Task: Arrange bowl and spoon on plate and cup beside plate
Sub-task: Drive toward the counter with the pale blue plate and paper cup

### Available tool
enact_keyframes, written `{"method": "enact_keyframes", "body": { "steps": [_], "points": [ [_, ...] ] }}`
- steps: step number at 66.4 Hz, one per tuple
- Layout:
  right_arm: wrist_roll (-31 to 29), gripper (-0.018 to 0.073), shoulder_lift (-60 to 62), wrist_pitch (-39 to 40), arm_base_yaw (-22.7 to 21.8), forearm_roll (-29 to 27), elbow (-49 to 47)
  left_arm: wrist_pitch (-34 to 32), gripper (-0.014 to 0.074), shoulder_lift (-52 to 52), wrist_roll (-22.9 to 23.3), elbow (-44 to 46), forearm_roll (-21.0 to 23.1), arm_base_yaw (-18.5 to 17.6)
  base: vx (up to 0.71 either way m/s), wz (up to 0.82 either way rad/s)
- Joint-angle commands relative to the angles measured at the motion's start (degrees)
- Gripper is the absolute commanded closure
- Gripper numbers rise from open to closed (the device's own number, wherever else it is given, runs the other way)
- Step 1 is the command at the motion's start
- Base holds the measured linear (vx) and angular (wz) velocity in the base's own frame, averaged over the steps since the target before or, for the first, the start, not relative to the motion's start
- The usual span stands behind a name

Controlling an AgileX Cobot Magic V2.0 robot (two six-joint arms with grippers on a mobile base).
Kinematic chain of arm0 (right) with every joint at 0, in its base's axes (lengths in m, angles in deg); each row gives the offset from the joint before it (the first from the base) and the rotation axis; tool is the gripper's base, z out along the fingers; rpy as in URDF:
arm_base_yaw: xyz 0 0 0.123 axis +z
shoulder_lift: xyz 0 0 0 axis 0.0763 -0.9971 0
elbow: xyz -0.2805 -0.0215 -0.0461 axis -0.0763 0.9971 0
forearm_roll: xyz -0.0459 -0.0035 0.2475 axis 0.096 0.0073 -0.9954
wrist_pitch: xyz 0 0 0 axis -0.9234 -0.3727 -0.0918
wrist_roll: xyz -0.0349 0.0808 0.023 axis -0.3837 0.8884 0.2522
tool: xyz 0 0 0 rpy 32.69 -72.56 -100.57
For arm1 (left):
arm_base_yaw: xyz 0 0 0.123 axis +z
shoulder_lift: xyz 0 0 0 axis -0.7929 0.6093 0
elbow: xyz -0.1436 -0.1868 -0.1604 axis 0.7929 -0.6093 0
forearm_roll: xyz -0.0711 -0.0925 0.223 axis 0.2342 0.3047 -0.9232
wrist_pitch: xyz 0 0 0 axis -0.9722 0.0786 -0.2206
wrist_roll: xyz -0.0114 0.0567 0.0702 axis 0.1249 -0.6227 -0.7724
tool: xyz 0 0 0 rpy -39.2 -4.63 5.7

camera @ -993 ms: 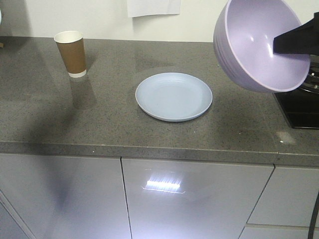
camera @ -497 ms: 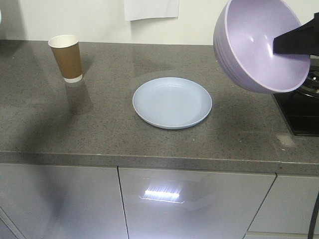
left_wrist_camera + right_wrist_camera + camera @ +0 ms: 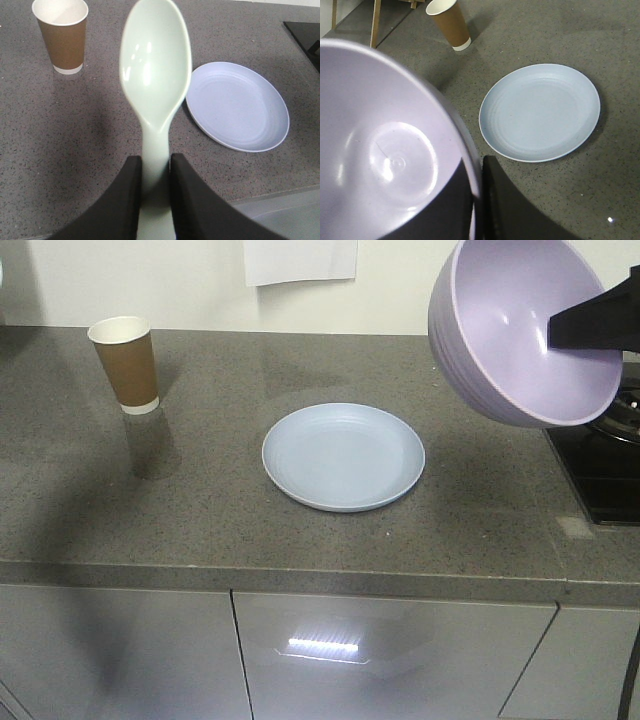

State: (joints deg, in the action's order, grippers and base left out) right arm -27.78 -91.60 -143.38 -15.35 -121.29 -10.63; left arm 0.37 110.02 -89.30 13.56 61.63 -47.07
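Step in hand: the bowl point(image 3: 520, 330) is being held above and to the right of the plate point(image 3: 343, 457). By the look of things, nothing has been set down yet.
Right jaws: pinched shut on the bowl's rim, one finger inside the wall and one outside.
Bowl: lavender, smooth and glossy, and empty, with faint rings on its outer wall. It is held in the air, tilted so that its mouth shows in the front view, up and to the right of the plate and well apart from it.
Left jaws: closed tight on the handle of the spoon point(image 3: 155, 65), with the pale mint scoop pointing away from the wrist. It is held above the surface point(image 3: 200, 520).
Plate: pale blue and bare, lying flat near the middle of the surface.
Cup point(image 3: 124, 365): a brown paper cup standing upright at the back left, well apart from the plate.
Next move calls for: probably swinging the bowl left over the plate's centre, levelling it and lowering it until the base sits flat, then releasing. With only a rim pinch the bowl could tip or slide. The spoon and cup would likely follow.
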Motion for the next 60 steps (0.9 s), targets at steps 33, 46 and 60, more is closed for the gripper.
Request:
{"method": "enact_keyframes", "body": {
  "steps": [33,46,60],
  "points": [
    [-0.6,0.0565,1.4,1.7,-0.2,-3.3,-1.6,-3.1,0.0604,-1.3,0.0,1.5,2.1,-0.1,0.06,-0.01],
    [-0.6,0.0565,1.4,1.7,-0.2,-3.3,-1.6,-3.1,0.0604,-1.3,0.0,1.5,2.1,-0.1,0.06,-0.02],
    [-0.6,0.0565,1.4,1.7,-0.2,-3.3,-1.6,-3.1,0.0604,-1.3,0.0,1.5,2.1,-0.1,0.05,-0.01]
  ]
}}
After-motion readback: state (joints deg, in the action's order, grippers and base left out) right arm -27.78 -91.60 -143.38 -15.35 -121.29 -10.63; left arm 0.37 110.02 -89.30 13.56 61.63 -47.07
